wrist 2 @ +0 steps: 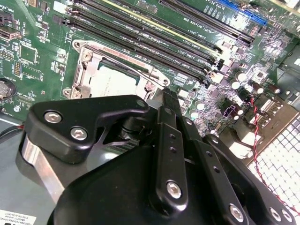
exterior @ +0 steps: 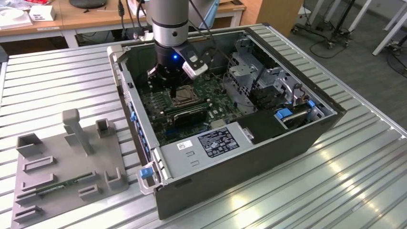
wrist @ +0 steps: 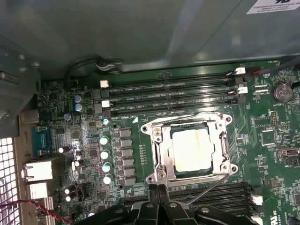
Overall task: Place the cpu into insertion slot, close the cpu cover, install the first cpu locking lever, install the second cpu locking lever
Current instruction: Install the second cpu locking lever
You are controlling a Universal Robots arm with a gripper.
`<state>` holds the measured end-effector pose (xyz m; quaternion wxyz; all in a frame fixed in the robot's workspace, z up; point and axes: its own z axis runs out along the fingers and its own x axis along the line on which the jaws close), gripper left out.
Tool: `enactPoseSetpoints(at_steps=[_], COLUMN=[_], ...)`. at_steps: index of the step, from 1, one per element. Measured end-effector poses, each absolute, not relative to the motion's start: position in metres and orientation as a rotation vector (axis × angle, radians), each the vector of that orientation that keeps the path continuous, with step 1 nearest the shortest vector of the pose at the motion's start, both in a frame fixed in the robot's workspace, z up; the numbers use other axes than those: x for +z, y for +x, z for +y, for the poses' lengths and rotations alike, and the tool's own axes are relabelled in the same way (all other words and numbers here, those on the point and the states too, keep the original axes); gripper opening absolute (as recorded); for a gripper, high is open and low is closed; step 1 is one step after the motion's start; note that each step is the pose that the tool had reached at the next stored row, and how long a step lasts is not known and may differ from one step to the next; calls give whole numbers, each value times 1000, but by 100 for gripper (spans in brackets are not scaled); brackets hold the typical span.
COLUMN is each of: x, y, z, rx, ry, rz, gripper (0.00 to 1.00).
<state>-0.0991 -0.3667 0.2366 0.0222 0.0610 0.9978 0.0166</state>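
The cpu (wrist: pixel 193 150) lies flat in the insertion slot (wrist: pixel 152 179) on the green board, its silvery top showing through the cut-out. Over it the cpu cover (wrist: pixel 161 150) is folded down. One thin wire locking lever (wrist: pixel 208 188) runs slanted off a socket corner toward my fingers; another lever (wrist: pixel 187 116) lies along the far side of the frame. My gripper (wrist: pixel 158 191) hangs just off the socket's edge, shut, with nothing between the fingers. In the second wrist view the gripper (wrist 2: pixel 168 93) points at the socket (wrist 2: pixel 86 70). In the exterior view the gripper (exterior: pixel 171 90) is inside the open case beside the socket (exterior: pixel 185 97).
Long black memory slots (wrist: pixel 168 91) flank the socket on two sides. Capacitors (wrist: pixel 105 154) stand beside it. The case wall (exterior: pixel 137 119), a drive cage (exterior: pixel 254 71) and the power supply (exterior: pixel 210 143) enclose the board. A grey fixture tray (exterior: pixel 64 162) lies on the table at the exterior view's left.
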Motion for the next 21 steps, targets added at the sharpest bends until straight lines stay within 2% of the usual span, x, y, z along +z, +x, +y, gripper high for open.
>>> enactPoseSetpoints(at_steps=[21], x=[244], y=[-99], z=[-367], rx=[52], ry=[189], rz=[3092], gripper=[10])
